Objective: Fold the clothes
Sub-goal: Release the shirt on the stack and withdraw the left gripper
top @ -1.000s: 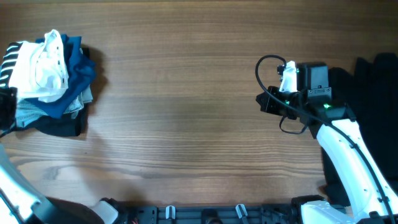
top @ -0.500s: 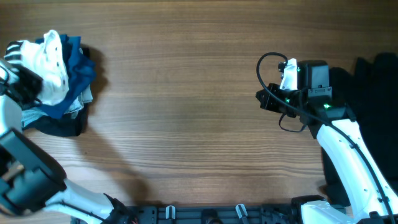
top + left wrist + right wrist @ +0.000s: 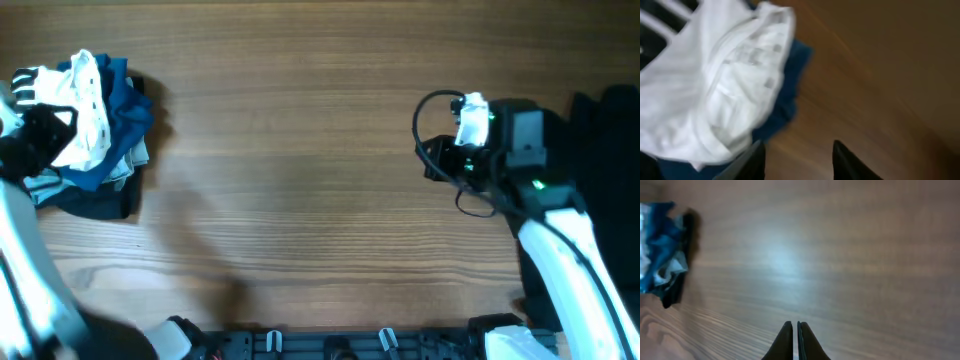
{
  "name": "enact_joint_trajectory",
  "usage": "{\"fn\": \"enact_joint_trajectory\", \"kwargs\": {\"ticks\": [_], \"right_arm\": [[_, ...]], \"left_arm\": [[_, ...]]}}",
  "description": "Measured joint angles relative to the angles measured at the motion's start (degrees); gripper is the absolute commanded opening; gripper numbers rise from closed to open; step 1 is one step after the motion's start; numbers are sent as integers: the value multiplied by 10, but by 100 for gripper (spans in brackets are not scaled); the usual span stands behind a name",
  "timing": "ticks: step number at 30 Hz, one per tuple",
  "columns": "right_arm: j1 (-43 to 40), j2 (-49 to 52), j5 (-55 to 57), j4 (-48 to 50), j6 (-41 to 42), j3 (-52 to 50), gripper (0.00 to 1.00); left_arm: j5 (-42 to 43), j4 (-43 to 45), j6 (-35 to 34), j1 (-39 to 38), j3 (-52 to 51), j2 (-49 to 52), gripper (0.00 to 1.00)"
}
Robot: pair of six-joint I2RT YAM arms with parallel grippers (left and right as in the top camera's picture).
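Observation:
The white shirt (image 3: 82, 115) lies crumpled on top of a clothes pile at the table's far left. It fills the upper left of the left wrist view (image 3: 705, 85). My left gripper (image 3: 42, 138) hovers over the pile's left side. Its jaws (image 3: 799, 150) are open and empty, one tip beside the shirt's edge, the other over bare wood. My right gripper (image 3: 432, 165) is at the right of the table, well away from the pile. Its fingers (image 3: 792, 327) are shut on nothing above the wood.
A dark blue polo shirt (image 3: 127, 108) lies under the white shirt and also shows in the left wrist view (image 3: 785, 100) and the right wrist view (image 3: 662, 250). A dark garment (image 3: 100, 203) sits at the pile's bottom. A black garment heap (image 3: 610, 160) lies at the right edge.
My left arm has swung in from the left edge over the clothes pile. My right arm has risen slightly, still shut.

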Motion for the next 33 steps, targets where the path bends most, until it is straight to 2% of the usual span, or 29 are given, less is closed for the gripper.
{"fn": "enact_joint_trajectory", "kwargs": {"ticks": [2, 3, 4, 5, 6, 7, 11, 15, 33], "right_arm": [[0, -37, 0, 2, -16, 14, 11], [0, -70, 0, 6, -28, 26, 18], [0, -94, 0, 8, -36, 34, 22], [0, -128, 1, 10, -45, 42, 28], [0, -161, 4, 10, -50, 47, 38], [0, -179, 7, 8, -51, 49, 100], [1, -295, 32, -12, -64, 55, 100], [1, -363, 42, -19, -68, 56, 100], [1, -374, 78, -41, -83, 56, 100]], "left_arm": [[2, -49, 31, -30, 1, -75, 52], [-2, -75, 46, -56, 1, -118, 55], [-9, -96, 55, -85, 2, -156, 64], [-11, -109, 63, -105, 2, -183, 94], [-27, -126, 69, -137, 2, -217, 100], [-38, -140, 78, -164, 2, -249, 100], [-100, -201, 88, -266, 2, -343, 100], [-132, -234, 89, -317, 2, -387, 100], [-155, -236, 89, -327, 2, -402, 100]]}}
